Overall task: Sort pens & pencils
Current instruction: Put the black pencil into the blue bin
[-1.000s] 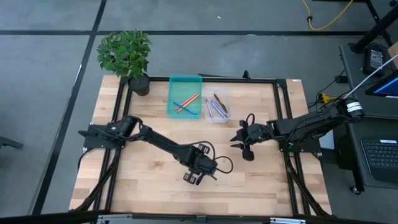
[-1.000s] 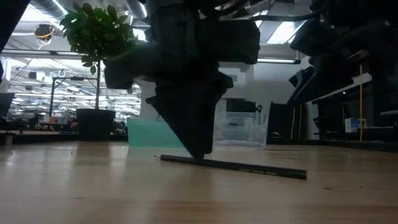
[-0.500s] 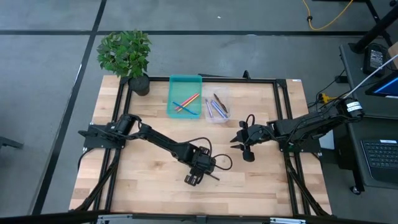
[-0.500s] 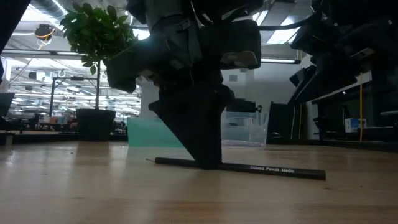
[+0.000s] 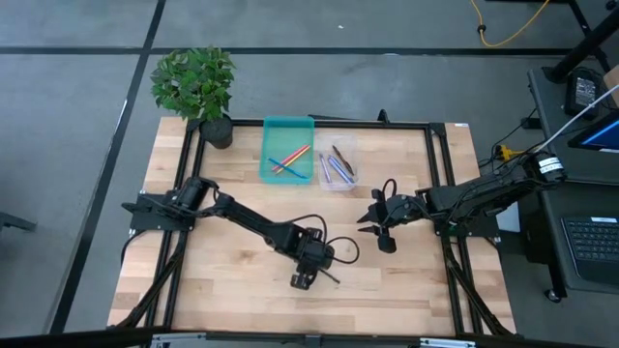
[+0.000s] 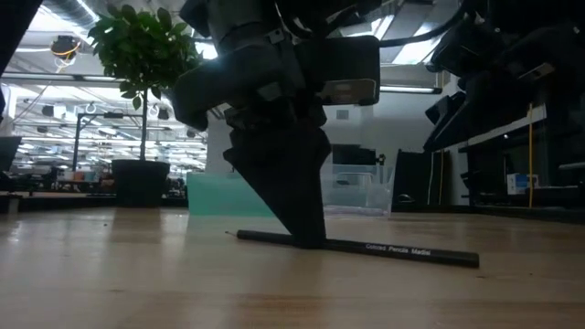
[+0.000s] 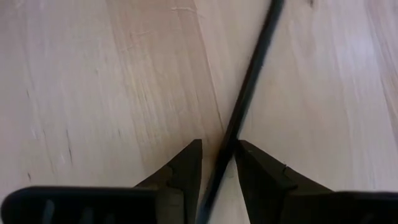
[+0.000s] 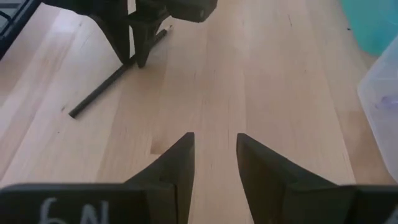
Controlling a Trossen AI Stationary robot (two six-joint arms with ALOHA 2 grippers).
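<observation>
A black pencil point(image 5: 327, 275) lies flat on the wooden table, near the middle of its near half. It also shows in the low view point(image 6: 384, 248) and the right wrist view point(image 8: 115, 74). My left gripper point(image 5: 304, 278) points down over it, open by a narrow gap. Its two fingers stand on either side of the pencil point(image 7: 249, 87), tips at the table point(image 6: 306, 239). My right gripper point(image 5: 366, 220) waits open above the table's right half, touching nothing point(image 8: 214, 149). More coloured sticks lie in the teal tray point(image 5: 288, 150) and the clear tray point(image 5: 337, 166). My left gripper comes from above, its fingers across the pencil, near the end toward the table's left point(image 7: 229, 146). The pencil runs close along one fingertip point(image 7: 244, 152); I cannot tell whether they touch. The pencil lies flat on the table.
A potted plant point(image 5: 198, 87) stands at the table's far left corner. The teal and clear trays sit side by side at the far middle edge. Bare wood lies all around the pencil and between the two arms. A black frame point(image 5: 440, 184) runs along the table's sides.
My left gripper has turned about its wrist and shifted a little over the pencil, coming down to the table. The pencil has pivoted slightly on the table, and its end toward the table's right has swung toward the near edge.
</observation>
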